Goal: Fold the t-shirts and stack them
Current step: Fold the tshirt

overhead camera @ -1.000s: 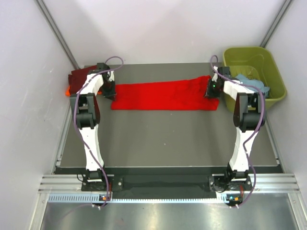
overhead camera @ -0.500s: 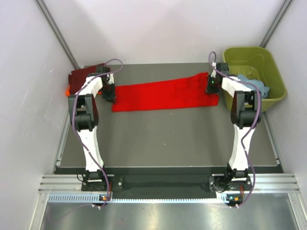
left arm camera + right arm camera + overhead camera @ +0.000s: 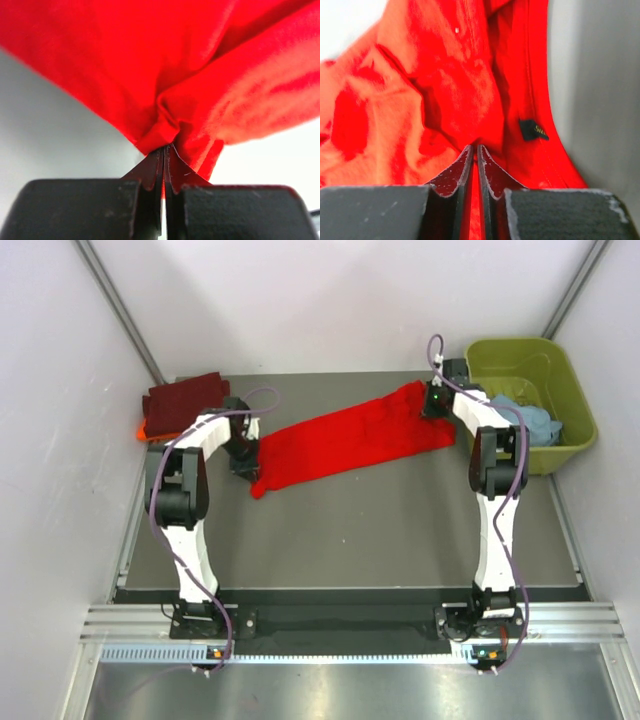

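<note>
Jaws of the left gripper and right gripper pinch opposite ends of the red t-shirt, stretched slantwise across the table; moving both evenly, cloth taut, should fold it cleanly.

Left arm, right arm: white links, black joints, purple cables; matte black tool fingers.

Only an edge of the orange shirt peeks from under the maroon shirt. The red shirt runs past both wrist views' edges; its black label is unreadable.
</note>
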Tool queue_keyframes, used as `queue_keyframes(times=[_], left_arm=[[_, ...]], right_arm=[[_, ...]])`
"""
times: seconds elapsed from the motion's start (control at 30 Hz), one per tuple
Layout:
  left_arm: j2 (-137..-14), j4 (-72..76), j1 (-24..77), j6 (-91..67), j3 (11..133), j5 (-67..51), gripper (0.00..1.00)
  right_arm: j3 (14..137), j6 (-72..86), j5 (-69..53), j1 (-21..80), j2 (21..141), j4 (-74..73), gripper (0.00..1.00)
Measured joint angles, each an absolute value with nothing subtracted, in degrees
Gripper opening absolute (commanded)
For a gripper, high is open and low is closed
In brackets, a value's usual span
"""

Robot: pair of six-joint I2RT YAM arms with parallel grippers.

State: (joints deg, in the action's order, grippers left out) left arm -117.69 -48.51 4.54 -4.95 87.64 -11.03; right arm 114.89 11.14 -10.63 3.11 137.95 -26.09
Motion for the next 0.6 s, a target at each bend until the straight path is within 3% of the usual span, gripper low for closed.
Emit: queue_keyframes(times=[0.37,0.47,0.5,0.6], left_arm=[[-110.1,-50.0,7.8,-6.1,78.0,-11.9,0.0],[-108.0,-50.2,7.7,-6.1,76.4,-11.7,0.0],[-107.3,-50.5,7.7,-6.1,76.1,-11.4,0.0],[-105.3,-51.4,7.7,-6.1,76.0,-9.5,0.04]], right_arm=[[121.1,11.8,-10.6,4.3,140.7,-26.0,0.09],[121.3,11.9,-10.5,4.6,140.8,-25.7,0.27],[121.3,11.8,-10.4,4.8,140.8,-25.8,0.46],[121.1,11.6,-9.7,5.1,140.7,-25.6,0.61]])
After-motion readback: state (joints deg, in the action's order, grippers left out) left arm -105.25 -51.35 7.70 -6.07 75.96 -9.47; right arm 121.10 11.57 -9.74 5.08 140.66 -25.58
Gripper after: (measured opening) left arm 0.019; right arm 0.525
